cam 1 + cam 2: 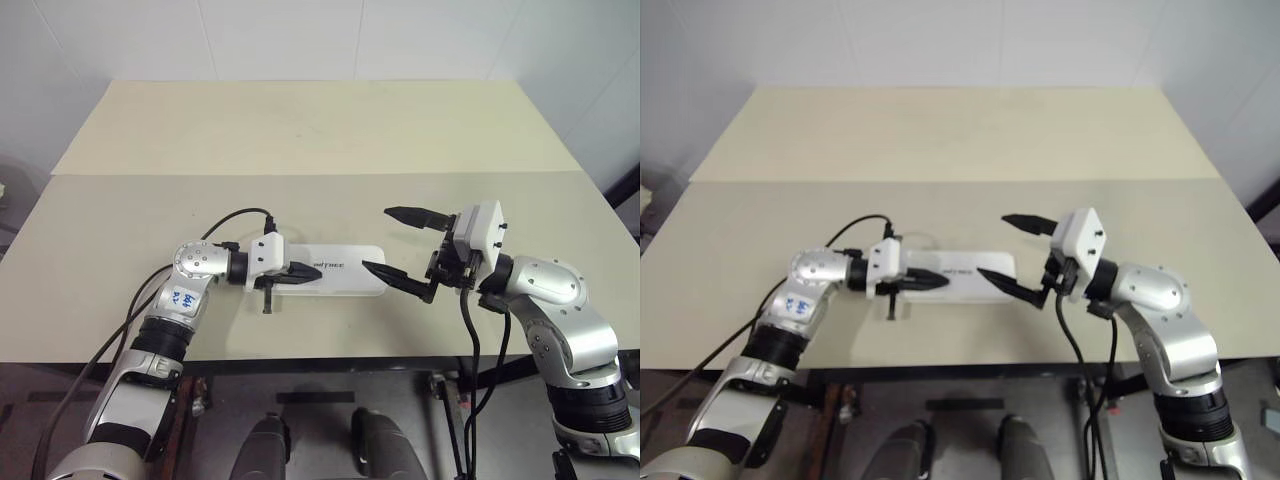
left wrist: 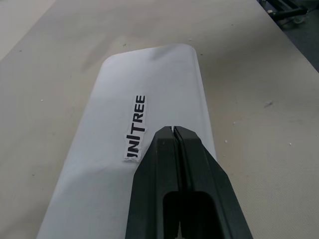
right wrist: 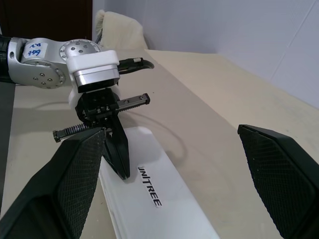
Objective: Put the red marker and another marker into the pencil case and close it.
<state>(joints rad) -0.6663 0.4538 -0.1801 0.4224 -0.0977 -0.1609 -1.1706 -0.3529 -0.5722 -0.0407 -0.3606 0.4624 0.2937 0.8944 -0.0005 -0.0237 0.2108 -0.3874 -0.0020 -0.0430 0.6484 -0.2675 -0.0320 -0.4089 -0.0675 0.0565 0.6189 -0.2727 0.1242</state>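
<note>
Left eye view: the pencil case (image 1: 335, 271) lies flat on the table (image 1: 300, 130), near its front edge, lid down. Neither marker can be seen, so they are probably inside already, though that is a guess. The left gripper (image 1: 300, 272) hangs over the case's left end, fingers pressed together, holding nothing. Closed fingers make a blunt tip, so the likely purpose is to push the lid fully shut or hold the case steady. The right gripper (image 1: 400, 245) sits at the case's right end, jaws spread wide and empty. One finger points across the table beyond the case, and the other reaches the case's near right corner; whether it touches cannot be told.

Right eye view: same layout. The case lies between the two grippers, long axis running left to right, and the table around it is bare.

Left wrist view: the shut fingers (image 2: 177, 164) lie over the white lid, beside the "UNITREE" lettering (image 2: 136, 127). Contact looks likely but is not certain. The lid surface is smooth and unbroken, with no gap showing.

Right wrist view: the wide black pads (image 3: 75, 169) frame the case from its end, ready to brace or straddle it, with nothing between them. The left gripper's tip comes down onto the lid at the far end.

Judgement: the task is at its closing step.
</note>
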